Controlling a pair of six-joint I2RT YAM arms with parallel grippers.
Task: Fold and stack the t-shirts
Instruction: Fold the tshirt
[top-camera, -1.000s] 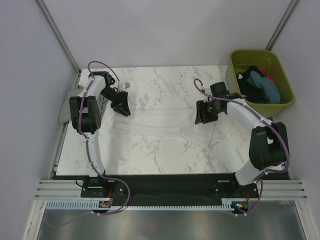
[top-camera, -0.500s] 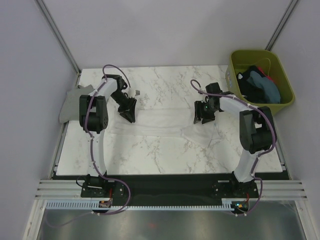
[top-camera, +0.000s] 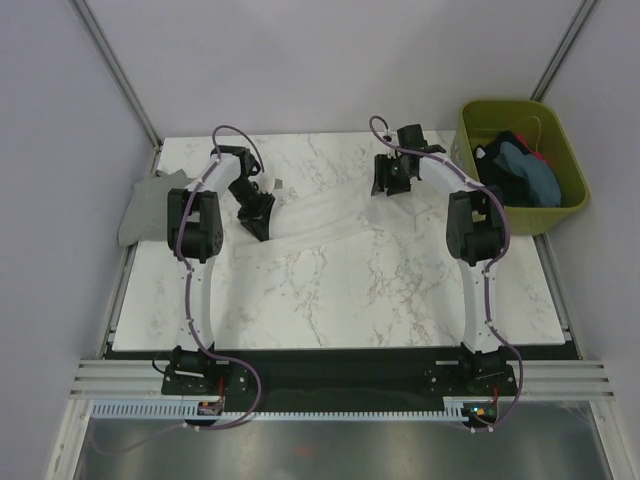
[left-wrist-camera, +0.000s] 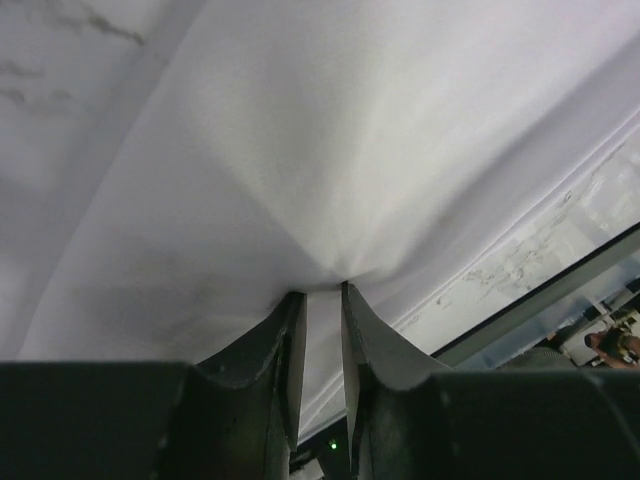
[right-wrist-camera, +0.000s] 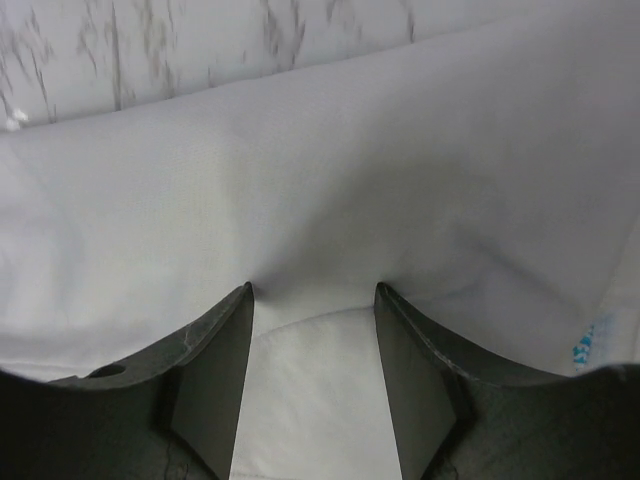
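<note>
So far, one shirt is seen folded. At the left edge of the tabletop (top-camera: 350, 300) a grey shirt (top-camera: 148, 205) is left neatly folded, partly hung over the side. Just beside it, toward the middle, the left gripper (top-camera: 259, 230) is lowered onto the white shirt (top-camera: 330, 212). In the wrist view its jaws are shown almost closed, with a pinch of white cloth caught between them and creases fanned out from that point. The white shirt is stretched between the two arms across the far half of the tabletop, loosely spread rather than flattened, its near edge drawn in an uneven line. Near the far edge, right of centre, the right gripper (top-camera: 389, 186) is set on the same shirt. Its jaws are held partly apart with the cloth lying beneath them, so it is judged pressed on rather than gripped. A small blue mark (right-wrist-camera: 590, 340) is seen at the cloth's edge there. Beside the far right corner, a dark shirt (top-camera: 500, 178) and a blue-teal shirt (top-camera: 538, 178) are heaped in a green bin (top-camera: 510, 103). The task is judged to be at an early stage: the white shirt is yet to be laid flat and folded, and those in the bin are still to be folded.
</note>
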